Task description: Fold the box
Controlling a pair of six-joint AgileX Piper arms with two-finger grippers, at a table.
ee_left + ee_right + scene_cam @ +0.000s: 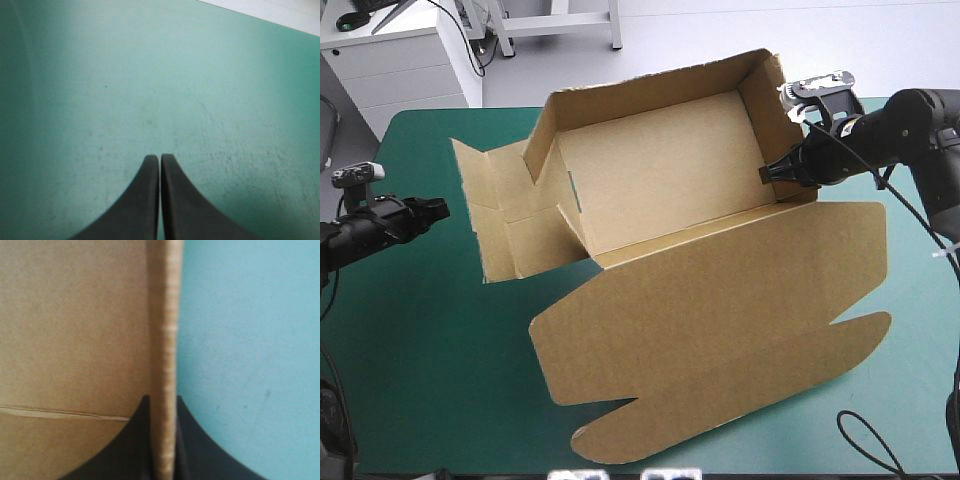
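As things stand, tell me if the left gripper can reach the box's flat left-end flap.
Probably yes: the left gripper, shut, sits beside the box's flap with only teal-green cover between.

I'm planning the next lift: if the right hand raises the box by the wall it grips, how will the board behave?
Probably stiff panels: the box walls stand straight unaided. The wide lid, sticking out from the box's front rim, would likely hinge and droop at its crease. It seems light: the edge in the right hand is thin board.
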